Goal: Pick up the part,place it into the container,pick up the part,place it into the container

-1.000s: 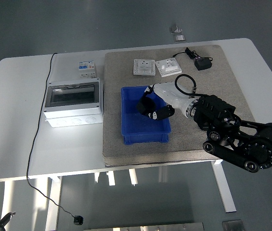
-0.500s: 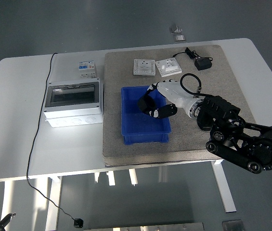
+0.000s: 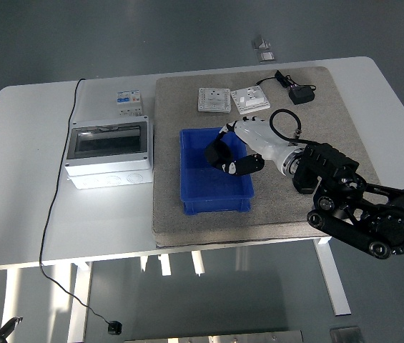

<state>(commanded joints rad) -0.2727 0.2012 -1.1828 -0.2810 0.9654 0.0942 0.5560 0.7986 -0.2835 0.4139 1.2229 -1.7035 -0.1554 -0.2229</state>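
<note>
My right hand (image 3: 232,158), white-backed with black digits, hangs over the right half of the blue container (image 3: 214,180) on the grey mat (image 3: 309,136). A black part shows in the hand, and none on the bare blue floor of the container that I can see; the hand hides part of the inside. Two white square socket parts (image 3: 214,100) (image 3: 250,100) lie side by side on the mat behind the container. A black power adapter (image 3: 300,93) with its cord lies at the mat's far right. A bit of my left arm shows at the bottom left corner.
A grey junction box with a clear lid (image 3: 109,151) stands left of the mat, with a small white breaker (image 3: 130,102) behind it. A black cable (image 3: 57,186) runs off the table's front left. My right forearm (image 3: 359,207) crosses the mat's near right corner.
My right hand has shifted slightly right and away from me over the container. Nothing else has moved.
</note>
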